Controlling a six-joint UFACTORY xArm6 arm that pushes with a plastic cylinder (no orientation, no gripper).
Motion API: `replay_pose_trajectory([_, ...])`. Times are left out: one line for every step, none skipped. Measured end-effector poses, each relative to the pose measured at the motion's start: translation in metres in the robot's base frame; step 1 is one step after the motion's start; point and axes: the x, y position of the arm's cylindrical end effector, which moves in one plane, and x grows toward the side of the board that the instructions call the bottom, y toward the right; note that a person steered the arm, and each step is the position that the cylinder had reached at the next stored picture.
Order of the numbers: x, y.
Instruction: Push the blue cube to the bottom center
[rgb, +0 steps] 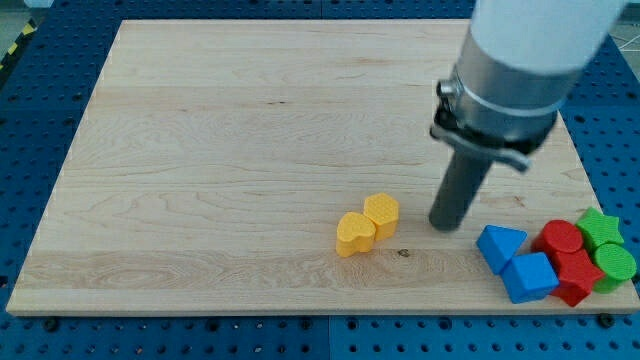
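The blue cube (530, 277) lies near the board's bottom right corner, touching a blue triangular block (498, 245) on its upper left and red blocks on its right. My tip (444, 226) rests on the board to the upper left of the blue blocks, about one block width left of the blue triangle and right of the yellow blocks. It touches no block.
A yellow heart (354, 233) and a yellow hexagon (381, 213) sit together at bottom centre. A red cylinder (560, 238), another red block (576, 277), a green star (598, 226) and a green cylinder (613, 265) cluster at the bottom right by the wooden board's (200, 150) edge.
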Motion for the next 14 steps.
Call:
replay_pose_trajectory([-0.05, 0.023])
replay_pose_trajectory([-0.07, 0.12])
replay_pose_trajectory([-0.062, 0.218])
replay_pose_trajectory([-0.058, 0.22])
replay_pose_trajectory([-0.004, 0.22])
replay_pose_trajectory([0.088, 0.218])
replay_pose_trajectory([0.099, 0.211])
replay_pose_trajectory([0.1, 0.204])
replay_pose_trajectory([0.099, 0.179])
replay_pose_trajectory([0.101, 0.153])
replay_pose_trajectory([0.1, 0.124])
replay_pose_trajectory([0.101, 0.092])
replay_pose_trajectory([0.101, 0.079])
replay_pose_trajectory([0.101, 0.061])
